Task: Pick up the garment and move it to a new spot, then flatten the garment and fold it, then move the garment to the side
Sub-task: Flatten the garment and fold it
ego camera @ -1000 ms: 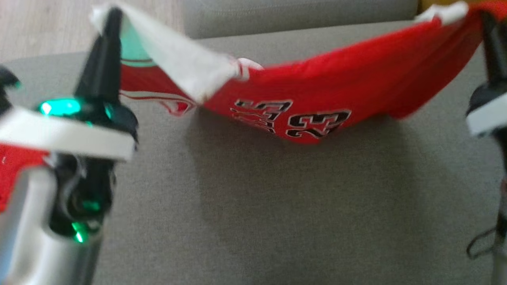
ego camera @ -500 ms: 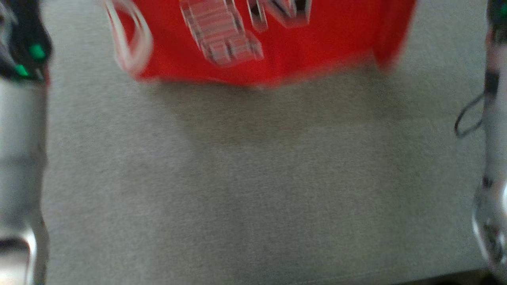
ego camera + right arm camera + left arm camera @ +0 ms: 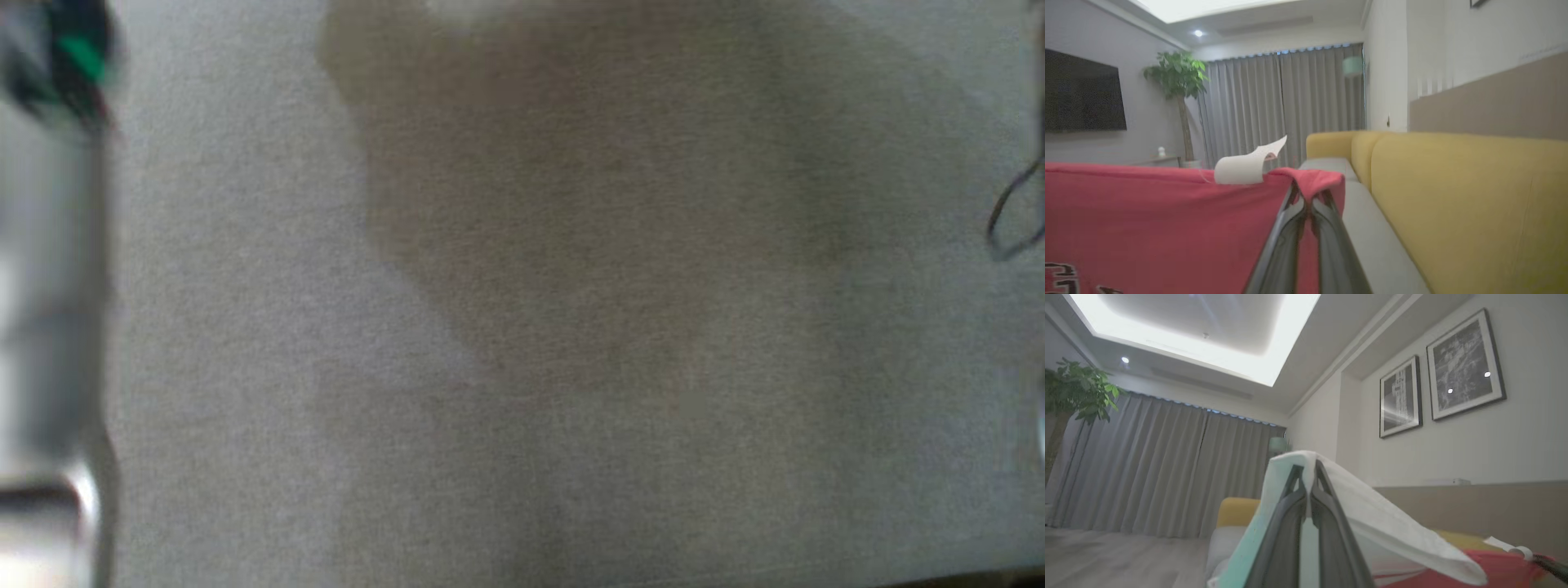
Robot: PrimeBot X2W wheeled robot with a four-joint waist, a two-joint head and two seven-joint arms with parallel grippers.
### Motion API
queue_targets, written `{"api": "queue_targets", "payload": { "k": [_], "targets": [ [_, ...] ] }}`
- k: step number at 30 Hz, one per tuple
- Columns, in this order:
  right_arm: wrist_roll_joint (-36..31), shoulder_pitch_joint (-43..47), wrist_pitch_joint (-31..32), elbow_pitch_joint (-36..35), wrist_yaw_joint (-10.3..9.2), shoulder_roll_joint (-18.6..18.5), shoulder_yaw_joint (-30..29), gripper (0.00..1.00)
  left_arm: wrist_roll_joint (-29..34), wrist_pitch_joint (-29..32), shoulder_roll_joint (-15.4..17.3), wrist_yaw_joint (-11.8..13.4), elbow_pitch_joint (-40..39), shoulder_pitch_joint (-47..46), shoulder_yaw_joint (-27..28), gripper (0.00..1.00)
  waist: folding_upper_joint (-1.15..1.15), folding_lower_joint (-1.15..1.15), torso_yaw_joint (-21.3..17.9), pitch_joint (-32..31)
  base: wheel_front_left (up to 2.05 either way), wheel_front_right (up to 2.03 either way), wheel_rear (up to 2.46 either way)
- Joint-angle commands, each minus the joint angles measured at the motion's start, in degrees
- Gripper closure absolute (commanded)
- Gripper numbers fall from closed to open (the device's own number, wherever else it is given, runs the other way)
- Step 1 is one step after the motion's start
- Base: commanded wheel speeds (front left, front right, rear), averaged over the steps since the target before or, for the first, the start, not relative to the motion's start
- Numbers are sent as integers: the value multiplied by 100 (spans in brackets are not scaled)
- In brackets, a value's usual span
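Observation:
The garment [image 3: 1167, 212] is a red jersey with black-and-white numbers and a white tag [image 3: 1245, 167]; it hangs stretched between my two grippers. In the right wrist view my right gripper [image 3: 1306, 196] is shut on a red edge of it. My left gripper [image 3: 1306, 469] is shut on a white and mint part of the garment [image 3: 1372, 522], whose red cloth trails off to the lower right. In the head view my blurred left forearm [image 3: 49, 286] runs along the left edge, and a broad shadow [image 3: 571, 204] lies on the grey cushion [image 3: 522, 457].
A yellow sofa back [image 3: 1453, 196] runs along the right of the grey seat. A potted plant [image 3: 1175, 77], a dark screen [image 3: 1081, 94] and grey curtains [image 3: 1167, 469] stand farther off. Two framed pictures [image 3: 1461, 367] hang on the wall. A thin cable [image 3: 1012, 220] loops at the head view's right edge.
The head camera has swung down over the last second, so the red garment has slid out of the top of its picture and left a shadow on the cushion. Both grips hold.

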Motion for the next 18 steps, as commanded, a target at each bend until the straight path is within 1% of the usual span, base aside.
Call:
{"api": "queue_targets", "payload": {
  "k": [1, 4, 5, 8, 11, 13, 15, 18],
  "targets": [
    [99, 181, -37, -55, 44, 23, 110, 100, 172, -17, 191, -26, -187, 385, 98, 100, 0, 0, 65, 66, 0, 0, 0],
    [283, 611, 31, 169, 44, -79, 495, 100, 266, -18, -182, -2, -358, 1566, 286, 100, 0, 0, 195, 63, 0, 0, 0],
    [388, 758, 90, 210, 44, -114, 598, 100, 235, -19, -363, 9, -399, 1972, 381, 100, 0, 0, 235, 50, 0, 0, 0],
    [654, 1238, 407, 248, 44, -259, 909, 100, 300, -19, -707, 2, -448, 3061, 462, 100, 0, 0, 348, -89, 0, 0, 0],
    [836, 1814, 978, 214, 44, -428, 1136, 100, 225, -3, -890, -17, -387, 3986, 334, 100, 0, 0, 460, -333, 0, 0, 0],
    [885, 2228, 1483, 137, 44, -550, 1220, 100, 133, 192, -928, -3, -426, 4503, 202, 100, 0, 0, 519, -481, 0, 0, 0],
    [899, 2632, 1959, -11, 44, -659, 1204, 100, -99, 523, -972, 17, -575, 4976, 117, 100, 0, 0, 550, -608, 0, 0, 0],
    [824, 3206, 2540, -349, 44, -793, 965, 100, -447, 1090, -982, 142, -946, 5627, 67, 100, 0, 0, 569, -758, 0, 0, 0]
  ]
}}
